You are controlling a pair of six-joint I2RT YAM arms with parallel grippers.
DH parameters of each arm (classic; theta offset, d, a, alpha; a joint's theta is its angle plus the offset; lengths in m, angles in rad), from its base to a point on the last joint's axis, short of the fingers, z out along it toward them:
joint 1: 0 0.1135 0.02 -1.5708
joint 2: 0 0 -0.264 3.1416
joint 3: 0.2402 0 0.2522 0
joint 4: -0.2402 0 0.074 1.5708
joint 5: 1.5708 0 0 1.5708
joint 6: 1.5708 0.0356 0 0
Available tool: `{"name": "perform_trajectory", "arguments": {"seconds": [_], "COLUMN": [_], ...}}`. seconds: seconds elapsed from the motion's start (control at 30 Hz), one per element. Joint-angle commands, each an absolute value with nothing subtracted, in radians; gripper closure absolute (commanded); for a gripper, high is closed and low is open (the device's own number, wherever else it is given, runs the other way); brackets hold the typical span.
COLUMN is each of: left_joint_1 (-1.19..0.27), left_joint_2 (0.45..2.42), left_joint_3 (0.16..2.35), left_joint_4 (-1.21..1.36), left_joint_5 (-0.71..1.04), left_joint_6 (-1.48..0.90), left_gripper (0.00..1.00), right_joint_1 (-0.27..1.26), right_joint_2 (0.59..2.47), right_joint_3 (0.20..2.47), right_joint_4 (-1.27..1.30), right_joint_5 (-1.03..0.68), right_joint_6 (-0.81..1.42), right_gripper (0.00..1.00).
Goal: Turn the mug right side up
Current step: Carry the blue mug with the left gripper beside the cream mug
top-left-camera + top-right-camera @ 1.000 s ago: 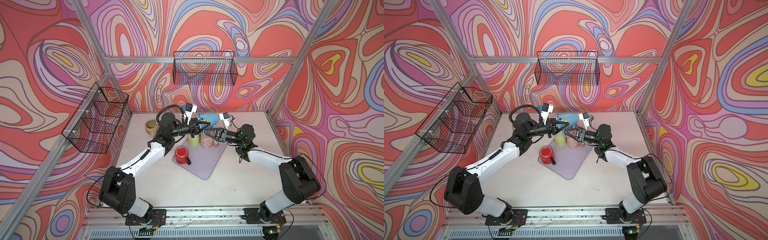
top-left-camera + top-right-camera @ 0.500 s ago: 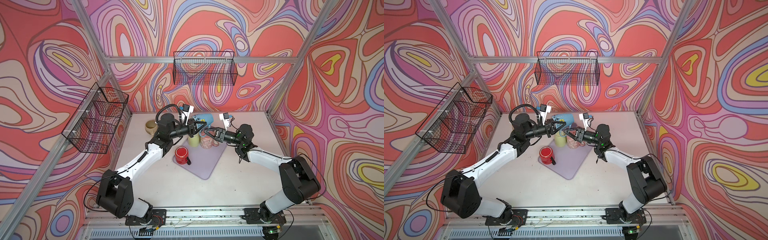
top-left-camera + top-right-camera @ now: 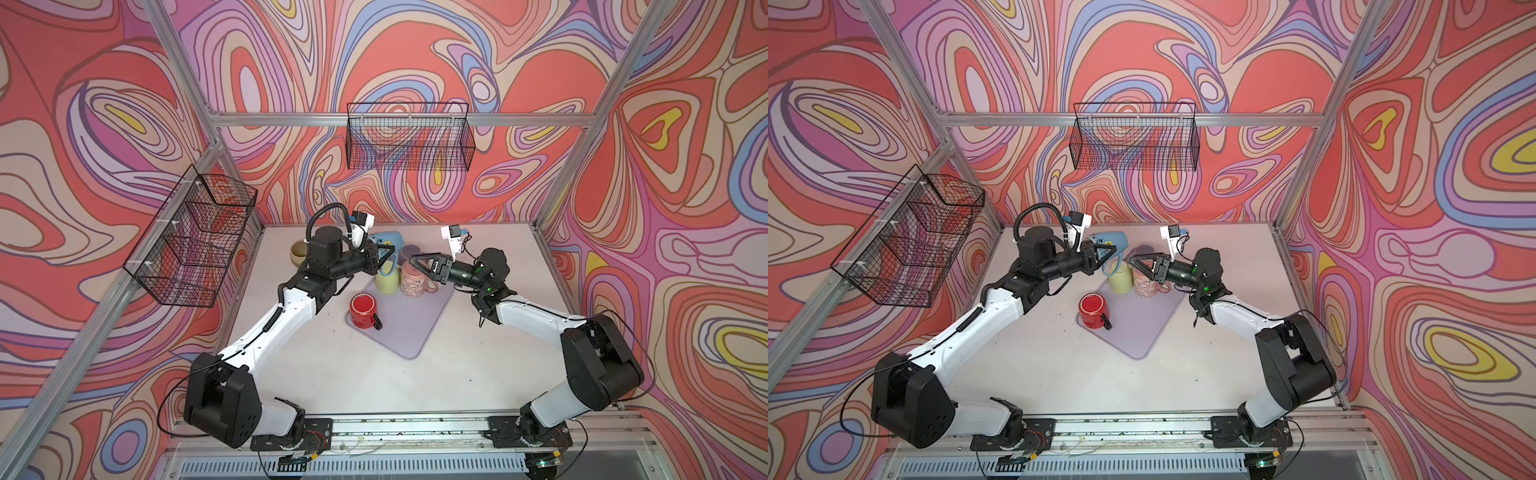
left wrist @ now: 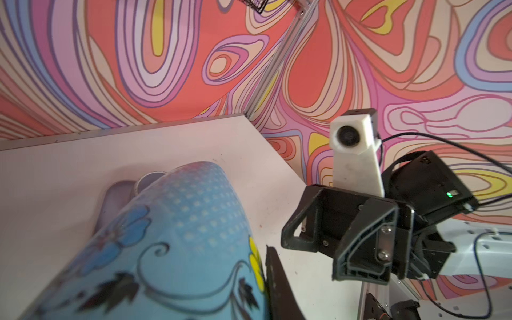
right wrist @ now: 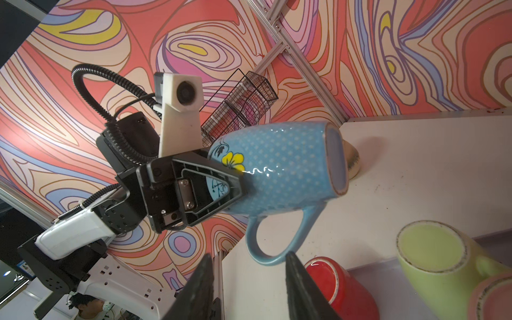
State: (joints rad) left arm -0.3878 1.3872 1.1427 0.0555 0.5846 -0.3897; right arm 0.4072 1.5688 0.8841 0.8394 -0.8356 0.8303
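Observation:
The mug (image 3: pixel 388 240) (image 3: pixel 1111 240) is light blue with white dots and a yellow flower. It hangs on its side in the air, handle (image 5: pixel 263 249) pointing down. My left gripper (image 3: pixel 383 252) (image 3: pixel 1105 253) (image 5: pixel 230 180) is shut on its wall at the mouth end; one finger (image 4: pixel 275 279) lies against the outside and the other is hidden. The base (image 5: pixel 333 160) points away from that gripper. My right gripper (image 3: pixel 417 268) (image 3: pixel 1139 268) (image 5: pixel 248 256) (image 4: pixel 309 256) stands open just right of the mug, holding nothing, above the pink mug.
A lilac mat (image 3: pixel 411 332) carries a red mug (image 3: pixel 363 311), a yellow-green mug (image 3: pixel 387 280) directly under the blue one, and a pink mug (image 3: pixel 413 282). A purple mug (image 3: pixel 411 250) stands behind, a beige mug (image 3: pixel 300 253) at the back left. Wire baskets (image 3: pixel 409 141) (image 3: pixel 195 241) hang on the walls.
My right gripper's jaws have opened and drawn back a little from the mug. My left gripper has carried the mug slightly to the left.

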Motion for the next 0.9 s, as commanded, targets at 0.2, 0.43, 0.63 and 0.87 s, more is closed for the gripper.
{"name": "perform_trajectory", "arguments": {"seconds": [0.2, 0.43, 0.63, 0.87], "left_joint_1": [-0.333, -0.307, -0.271, -0.232], "left_joint_2": [1.432, 1.515, 1.642, 1.849], "left_joint_3": [1.439, 1.575, 1.743, 1.988], "left_joint_4": [-0.428, -0.635, -0.809, -0.984], "left_joint_5": [0.361, 0.259, 0.212, 0.155], "left_joint_6": [-0.181, -0.055, 0.049, 0.140], "left_gripper": [1.00, 1.00, 1.00, 1.00], "right_joint_1": [0.404, 0.404, 0.404, 0.405], "right_joint_2": [1.529, 1.519, 1.502, 1.494], "right_joint_3": [0.865, 0.871, 0.882, 0.865], "right_joint_4": [0.718, 0.624, 0.512, 0.469], "right_joint_5": [-0.781, -0.742, -0.697, -0.664], "right_joint_6": [0.736, 0.680, 0.615, 0.593], "right_gripper": [0.58, 0.59, 0.60, 0.60]}}
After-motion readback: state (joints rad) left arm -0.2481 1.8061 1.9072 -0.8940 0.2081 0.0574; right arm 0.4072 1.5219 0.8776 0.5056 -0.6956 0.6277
